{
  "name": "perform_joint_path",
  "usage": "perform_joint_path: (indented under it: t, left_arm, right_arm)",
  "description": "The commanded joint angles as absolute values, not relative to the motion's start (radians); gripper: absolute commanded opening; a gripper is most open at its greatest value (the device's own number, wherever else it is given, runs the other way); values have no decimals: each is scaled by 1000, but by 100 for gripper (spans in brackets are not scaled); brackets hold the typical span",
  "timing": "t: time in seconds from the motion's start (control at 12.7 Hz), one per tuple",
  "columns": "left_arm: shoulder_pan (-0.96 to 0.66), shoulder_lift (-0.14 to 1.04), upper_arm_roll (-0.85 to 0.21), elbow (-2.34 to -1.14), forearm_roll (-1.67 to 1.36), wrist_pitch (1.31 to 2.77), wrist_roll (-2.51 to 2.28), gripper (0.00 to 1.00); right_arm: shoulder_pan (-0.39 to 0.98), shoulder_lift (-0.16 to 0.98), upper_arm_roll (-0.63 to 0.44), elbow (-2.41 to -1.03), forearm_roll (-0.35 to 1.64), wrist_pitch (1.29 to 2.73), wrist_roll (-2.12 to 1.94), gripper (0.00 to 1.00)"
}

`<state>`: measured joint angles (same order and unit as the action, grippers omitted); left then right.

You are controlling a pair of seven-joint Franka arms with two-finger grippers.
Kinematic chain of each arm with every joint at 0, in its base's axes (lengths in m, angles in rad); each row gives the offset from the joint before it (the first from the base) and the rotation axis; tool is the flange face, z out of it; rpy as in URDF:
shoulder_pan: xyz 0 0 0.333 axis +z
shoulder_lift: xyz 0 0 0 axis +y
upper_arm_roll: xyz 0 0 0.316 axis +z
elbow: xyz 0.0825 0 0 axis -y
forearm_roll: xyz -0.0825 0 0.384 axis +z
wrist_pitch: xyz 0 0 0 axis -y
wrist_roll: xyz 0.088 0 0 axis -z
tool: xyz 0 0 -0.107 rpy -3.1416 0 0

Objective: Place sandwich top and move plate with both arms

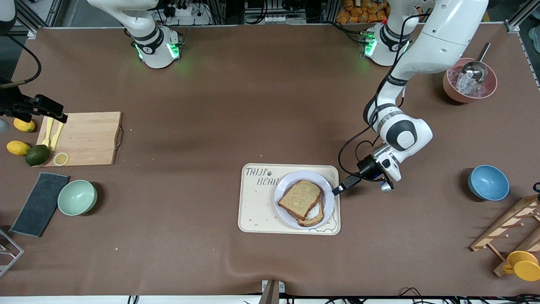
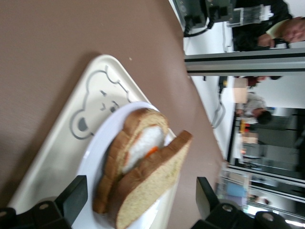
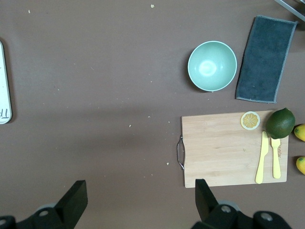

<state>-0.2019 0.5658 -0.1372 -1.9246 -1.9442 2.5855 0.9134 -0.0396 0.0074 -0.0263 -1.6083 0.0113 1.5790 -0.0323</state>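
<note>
The sandwich top point(image 1: 300, 197), a brown wholemeal slice, lies askew on the egg-topped slice point(image 1: 313, 215) on the white plate point(image 1: 287, 188). The plate sits on the cream bear-print tray point(image 1: 257, 211). My left gripper point(image 1: 337, 190) is open and empty, low at the plate's rim on the side toward the left arm's end. In the left wrist view the sandwich top point(image 2: 143, 191) and the plate point(image 2: 95, 157) show between its spread fingers point(image 2: 76, 195). My right gripper point(image 1: 46, 109) is open and empty, high over the wooden cutting board point(image 1: 84, 137).
The board carries a yellow knife and fork point(image 1: 54, 133) and a lemon slice; an avocado point(image 1: 37, 155) and lemons lie beside it. A green bowl point(image 1: 77, 197), dark cloth point(image 1: 40, 202), blue bowl point(image 1: 488, 182), pink ice bowl point(image 1: 469, 84) and wooden rack point(image 1: 510, 236) stand around.
</note>
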Motion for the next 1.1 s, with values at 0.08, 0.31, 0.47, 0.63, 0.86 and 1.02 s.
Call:
perform_joint_path:
  t: [0.08,0.31,0.47,0.63,0.86,1.02]
  left_arm:
    - [-207,529,-127,-1944,-1766,2678,908,100]
    - [-172,525,-95,-1945,-1556,2723,908,100]
    - [-105,511,-89,-1947,-1371,2721,908,100]
    - [-60,502,-87,-1950,-1229,2720,907,100]
    - [-2,465,-83,-1956,-1033,2714,905,100]
    - [49,433,-72,-1942,-843,2628,824,100]
  right_arm:
    - [-64,8,-6,-1608,5,1575,-20,100]
    - [-64,8,-6,-1608,5,1575,-20,100]
    - [-64,8,-6,-1608,5,1575,-20,100]
    - [-64,8,-6,-1608,5,1575,-20,100]
    - [-64,8,-6,-1608,5,1575,-20,100]
    - [-64,8,-6,-1608,5,1575,-20,100]
